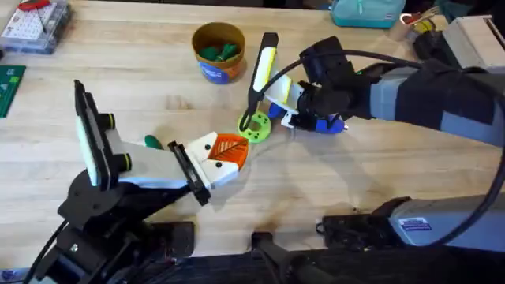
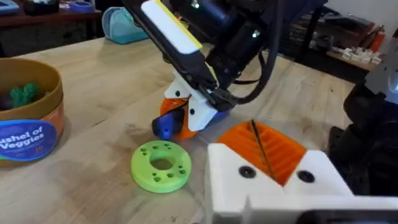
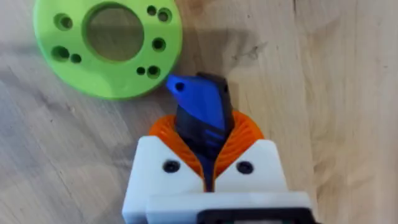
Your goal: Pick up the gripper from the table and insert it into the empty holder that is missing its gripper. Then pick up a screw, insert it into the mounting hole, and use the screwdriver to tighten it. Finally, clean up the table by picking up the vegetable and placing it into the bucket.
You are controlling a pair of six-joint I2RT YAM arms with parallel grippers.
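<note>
My right gripper (image 1: 284, 117) reaches in from the right and is shut on a blue and black piece (image 3: 200, 112), tip down by the table (image 1: 379, 189). A green disc (image 1: 255, 126) with a centre hole and small holes lies flat just in front of it. A yellow and black part of the right arm leans slanted over the right gripper (image 2: 186, 115), lower end near the green disc (image 2: 161, 164). My left gripper (image 1: 225, 154) is shut with nothing seen between its orange pads (image 2: 281, 146), close to the disc. A green vegetable (image 1: 152, 142) lies beside the left arm.
The bucket (image 1: 218, 51) stands behind the disc, upright, with green vegetables inside. A parts box (image 1: 35, 25) and a green board (image 1: 9, 85) sit at the far left, a teal case (image 1: 367, 12) at the back. Bare wood lies in front of the right gripper.
</note>
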